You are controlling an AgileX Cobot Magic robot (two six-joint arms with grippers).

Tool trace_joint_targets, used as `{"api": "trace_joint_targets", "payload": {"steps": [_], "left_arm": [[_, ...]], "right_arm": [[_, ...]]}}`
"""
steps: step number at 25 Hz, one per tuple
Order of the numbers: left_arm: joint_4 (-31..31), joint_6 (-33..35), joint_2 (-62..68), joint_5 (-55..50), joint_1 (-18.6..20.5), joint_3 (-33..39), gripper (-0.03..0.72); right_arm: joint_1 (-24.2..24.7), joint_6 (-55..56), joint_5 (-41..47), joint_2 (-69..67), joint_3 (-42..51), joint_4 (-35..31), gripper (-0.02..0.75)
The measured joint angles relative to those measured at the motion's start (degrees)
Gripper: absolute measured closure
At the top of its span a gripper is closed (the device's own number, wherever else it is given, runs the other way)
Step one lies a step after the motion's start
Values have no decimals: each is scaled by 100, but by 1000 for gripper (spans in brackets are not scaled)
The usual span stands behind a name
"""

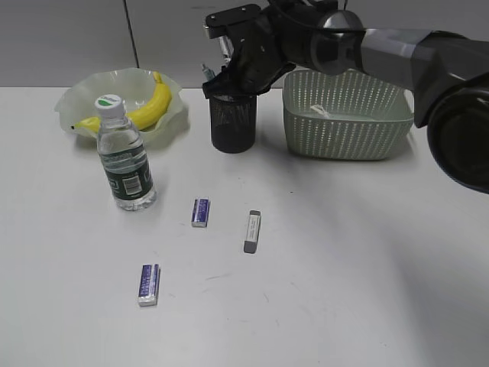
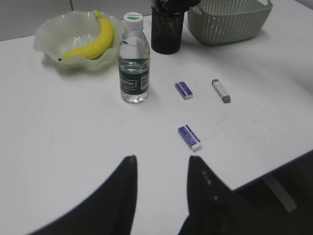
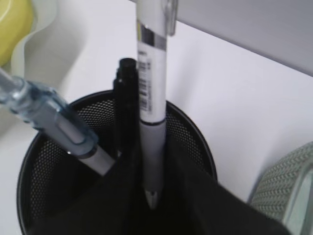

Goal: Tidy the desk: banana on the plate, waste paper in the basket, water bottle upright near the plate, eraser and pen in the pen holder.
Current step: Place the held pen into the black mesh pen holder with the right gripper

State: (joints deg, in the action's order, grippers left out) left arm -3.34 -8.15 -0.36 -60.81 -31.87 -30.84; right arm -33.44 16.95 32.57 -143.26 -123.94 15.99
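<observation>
My right gripper point(image 3: 152, 161) hangs over the black mesh pen holder point(image 1: 233, 122), shut on a white pen point(image 3: 152, 98) that points tip down into the cup. Two more pens lean inside, one blue point(image 3: 49, 117) and one black point(image 3: 126, 98). The banana point(image 1: 149, 107) lies in the pale green plate point(image 1: 76, 99), and the water bottle point(image 1: 126, 164) stands upright in front of it. The waste paper point(image 1: 321, 112) lies in the basket point(image 1: 348, 122). Three erasers point(image 1: 200, 212) point(image 1: 252, 231) point(image 1: 149, 284) lie on the desk point(image 1: 344, 252). My left gripper point(image 2: 161, 166) is open above the desk's front.
The basket stands right beside the pen holder at the back right. In the left wrist view the desk's front right edge point(image 2: 274, 164) drops off close to the nearest eraser point(image 2: 190, 137).
</observation>
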Motion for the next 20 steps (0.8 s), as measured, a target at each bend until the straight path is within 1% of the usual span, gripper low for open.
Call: {"api": "trace_joint_targets", "payload": {"steps": [4, 5, 7, 12, 20], "left_arm": [[0, 0, 0, 0, 0, 0, 427], [0, 0, 0, 0, 0, 0, 427], [0, 0, 0, 0, 0, 0, 427], [0, 0, 0, 0, 0, 0, 427], [0, 0, 0, 0, 0, 0, 427]], "right_arm": [[0, 6, 35, 0, 0, 55, 430], [0, 6, 49, 0, 0, 62, 399], [0, 6, 68, 0, 0, 67, 365], [0, 12, 91, 23, 0, 69, 346], [0, 12, 248, 336, 0, 63, 338]]}}
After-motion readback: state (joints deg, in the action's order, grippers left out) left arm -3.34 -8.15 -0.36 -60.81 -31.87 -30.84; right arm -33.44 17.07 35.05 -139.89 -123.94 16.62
